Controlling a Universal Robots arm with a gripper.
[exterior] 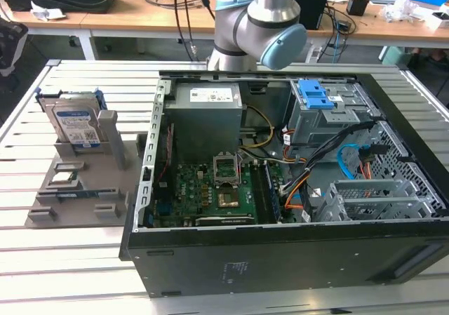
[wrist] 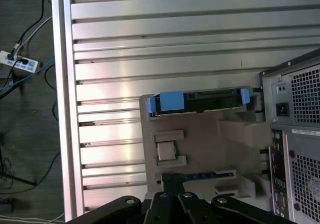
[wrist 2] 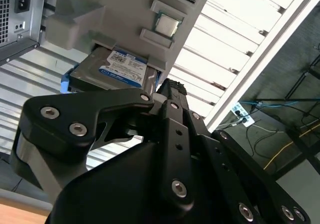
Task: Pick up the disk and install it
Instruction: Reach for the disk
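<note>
1. The tool [wrist: 172, 181] shows in both wrist views as a black linkage [wrist 2: 169, 89] hanging above the slatted metal bench [wrist: 165, 49]. I cannot tell whether it is released or clenched.
2. The disk [exterior: 74, 122] is not in the tool. It stands on edge, leaning back a little, in a slot of the grey holder [exterior: 116, 157] on the bench [exterior: 70, 273], at the exterior view's left of the open computer case [exterior: 280, 259].
3. In the first wrist view I see the disk [wrist: 200, 100] edge-on, with its blue carrier showing at both ends. It is on the far side of the holder [wrist: 200, 134] from the tool and clear of it, nothing touching.
4. Between tool and disk the holder carries a small square chip part [wrist: 166, 150], and close to the tool there is a thin blue memory strip [wrist: 205, 175].
5. In the second wrist view the disk's white-and-blue label [wrist 2: 112, 69] faces the camera just past the tool — near it, but apart.
6. In the exterior view the arm [exterior: 259, 27] rises behind the case, well apart from the disk.
7. Inside the case, the grey drive cage [exterior: 316, 94] with its blue latch sits towards the exterior view's right, and the green motherboard [exterior: 210, 192] lies flat near the middle.
</note>
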